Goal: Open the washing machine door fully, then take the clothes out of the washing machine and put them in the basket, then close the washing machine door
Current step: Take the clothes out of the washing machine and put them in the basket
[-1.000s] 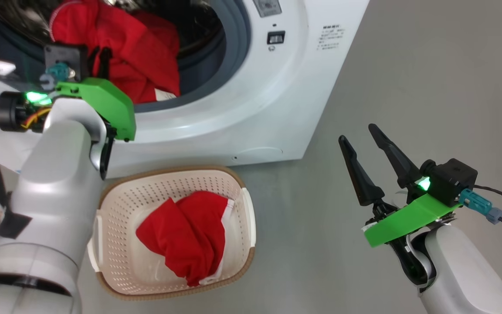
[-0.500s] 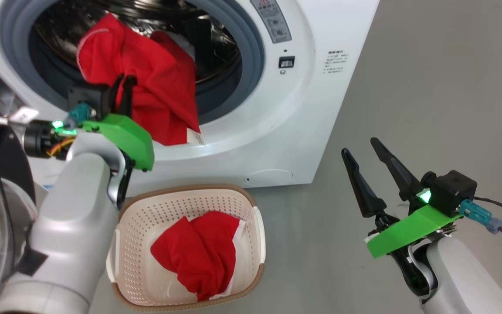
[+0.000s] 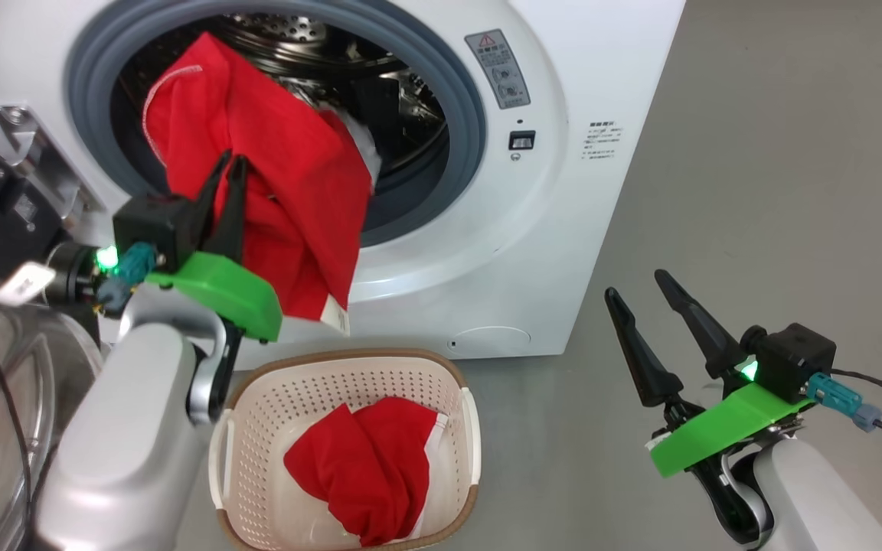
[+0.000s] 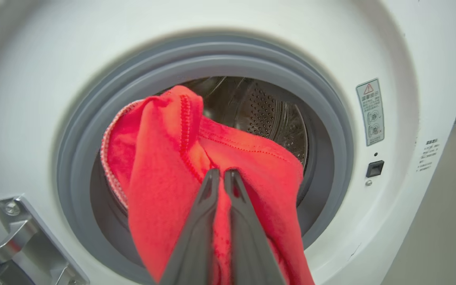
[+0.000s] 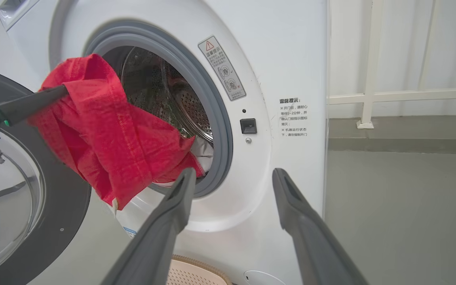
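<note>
With left hand (image 3: 233,159) clamped on the red garment (image 3: 295,207) and right hand (image 3: 636,285) open, draw fabric clear of the gasket (image 3: 465,130), then lower into the near basket (image 3: 349,358).

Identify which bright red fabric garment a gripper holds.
The garment hanging from the white washing machine, in the left gripper; the other lies in the cream basket.

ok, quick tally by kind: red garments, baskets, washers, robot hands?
Red garments: 2 (held garment, garment in basket)
Basket: 1
Washing machine: 1
Hands: 2 (left hand, right hand)
Total: 6
</note>
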### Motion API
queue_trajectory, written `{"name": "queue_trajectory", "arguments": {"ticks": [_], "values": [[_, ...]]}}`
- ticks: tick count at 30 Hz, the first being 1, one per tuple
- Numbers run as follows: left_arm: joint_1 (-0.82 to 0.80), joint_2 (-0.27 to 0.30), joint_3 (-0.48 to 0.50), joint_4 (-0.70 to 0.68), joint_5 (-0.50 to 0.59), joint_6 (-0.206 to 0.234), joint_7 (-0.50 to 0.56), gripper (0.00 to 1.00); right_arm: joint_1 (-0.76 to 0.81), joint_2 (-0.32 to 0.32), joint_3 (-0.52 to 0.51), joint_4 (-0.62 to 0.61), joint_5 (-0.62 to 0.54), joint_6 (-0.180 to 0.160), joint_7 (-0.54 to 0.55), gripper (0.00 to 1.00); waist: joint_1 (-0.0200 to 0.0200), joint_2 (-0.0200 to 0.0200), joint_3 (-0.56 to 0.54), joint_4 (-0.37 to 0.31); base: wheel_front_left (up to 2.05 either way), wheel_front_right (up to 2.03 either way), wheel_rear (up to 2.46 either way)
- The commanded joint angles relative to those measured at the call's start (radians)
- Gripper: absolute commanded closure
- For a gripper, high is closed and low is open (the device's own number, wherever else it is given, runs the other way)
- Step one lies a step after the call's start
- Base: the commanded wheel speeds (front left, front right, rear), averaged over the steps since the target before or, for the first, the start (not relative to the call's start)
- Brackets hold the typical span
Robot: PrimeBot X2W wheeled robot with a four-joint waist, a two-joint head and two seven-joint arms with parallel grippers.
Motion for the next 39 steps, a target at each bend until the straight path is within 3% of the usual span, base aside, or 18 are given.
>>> {"name": "queue_trajectory", "arguments": {"ticks": [1, 4, 5, 9, 16, 24, 39], "values": [[0.017, 0.05, 0.034, -0.096, -0.013, 0.021, 0.019, 1.0, 0.016, -0.003, 0.019, -0.022, 0.014, 0.002, -0.005, 0.0, 0.0, 0.0, -0.005, 0.005, 0.0, 0.0, 0.0], [0.064, 0.068, 0.036, -0.201, -0.017, 0.04, 0.056, 1.0, 0.018, -0.004, 0.02, -0.023, 0.015, 0.002, -0.005, 0.0, 0.0, 0.0, -0.007, 0.006, 0.0, 0.0, 0.0], [0.114, 0.083, 0.034, -0.298, -0.021, 0.06, 0.096, 1.0, 0.02, -0.006, 0.023, -0.024, 0.015, 0.002, -0.005, 0.0, 0.0, 0.0, -0.007, 0.006, 0.0, 0.0, 0.0], [0.189, 0.1, 0.031, -0.41, -0.033, 0.082, 0.143, 1.0, 0.018, -0.007, 0.026, -0.024, 0.017, 0.002, -0.005, 0.0, 0.0, 0.0, -0.003, 0.005, 0.0, 0.0, 0.0], [0.317, 0.103, 0.006, -0.486, -0.061, 0.102, 0.187, 1.0, 0.008, -0.008, 0.031, -0.024, 0.018, 0.002, -0.005, 0.0, 0.0, 0.0, 0.009, -0.002, 0.0, 0.0, 0.0], [0.351, 0.068, -0.032, -0.361, -0.095, 0.062, 0.163, 1.0, -0.004, -0.009, 0.035, -0.026, 0.019, 0.002, -0.005, 0.0, 0.0, 0.0, 0.031, -0.012, 0.0, 0.0, 0.0], [0.275, -0.004, -0.063, 0.128, -0.14, -0.044, 0.06, 1.0, -0.03, -0.014, 0.037, -0.033, 0.017, 0.002, -0.005, 0.0, 0.0, 0.0, 0.101, -0.083, 0.0, 0.0, 0.0]]}}
